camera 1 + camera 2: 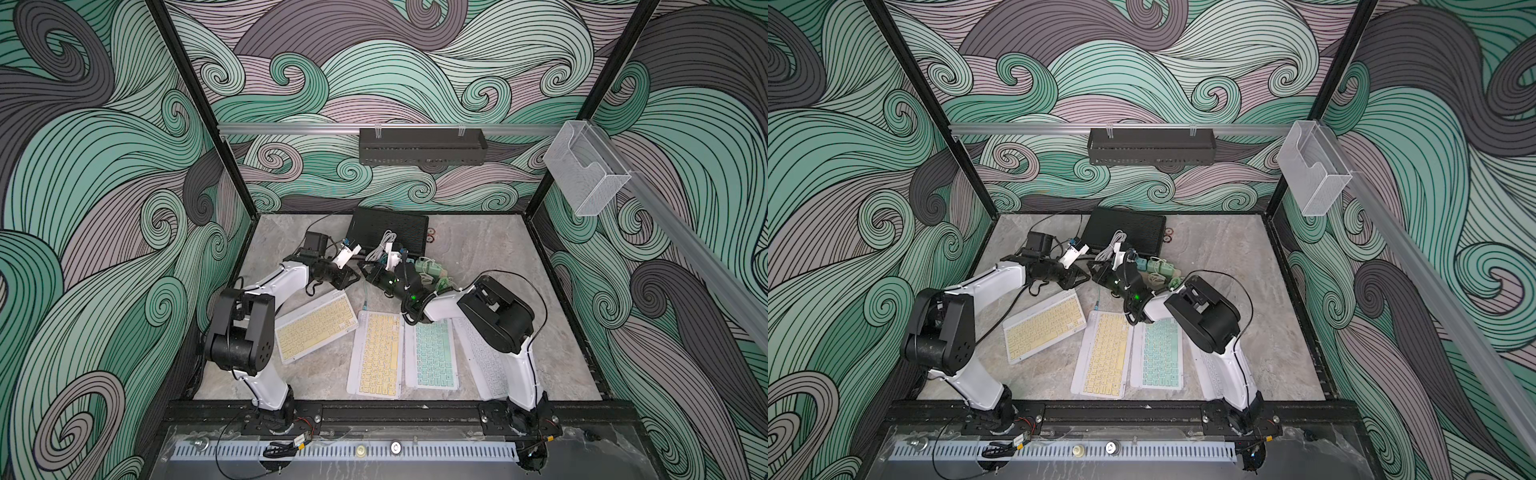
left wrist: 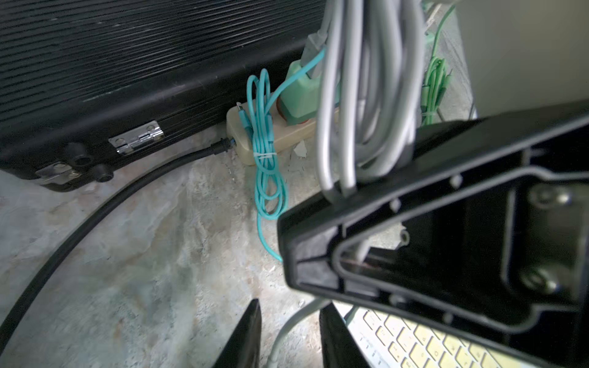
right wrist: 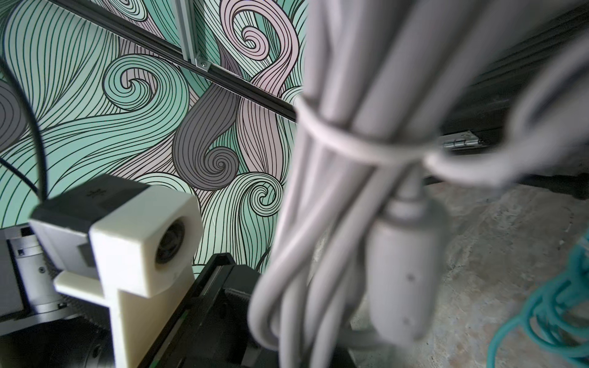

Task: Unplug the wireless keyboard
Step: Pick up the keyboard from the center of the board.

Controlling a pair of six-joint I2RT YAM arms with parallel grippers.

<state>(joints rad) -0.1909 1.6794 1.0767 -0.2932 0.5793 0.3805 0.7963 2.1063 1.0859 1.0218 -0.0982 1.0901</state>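
Observation:
Several wireless keyboards lie flat on the table: a tilted yellow-keyed one [image 1: 316,326], a second yellow one [image 1: 376,353], a teal one [image 1: 432,353] and a white one [image 1: 486,361] partly under the right arm. My right gripper [image 1: 390,261] is shut on a tied grey cable bundle [image 1: 384,243] [image 3: 344,159], held up above the table; a grey plug [image 3: 404,286] hangs against it. My left gripper [image 2: 290,341] is open just left of it, and one grey cable strand [image 2: 287,331] runs untouched between its fingers. Which keyboard this cable reaches is hidden.
A black case [image 1: 388,230] stands at the back. In front of it lies a beige power strip [image 2: 287,133] with green chargers [image 2: 299,92]. A coiled teal cable [image 2: 264,143] lies beside it, and its loose end [image 1: 365,305] rests near the second yellow keyboard. A thick black cord [image 2: 95,216] crosses the floor.

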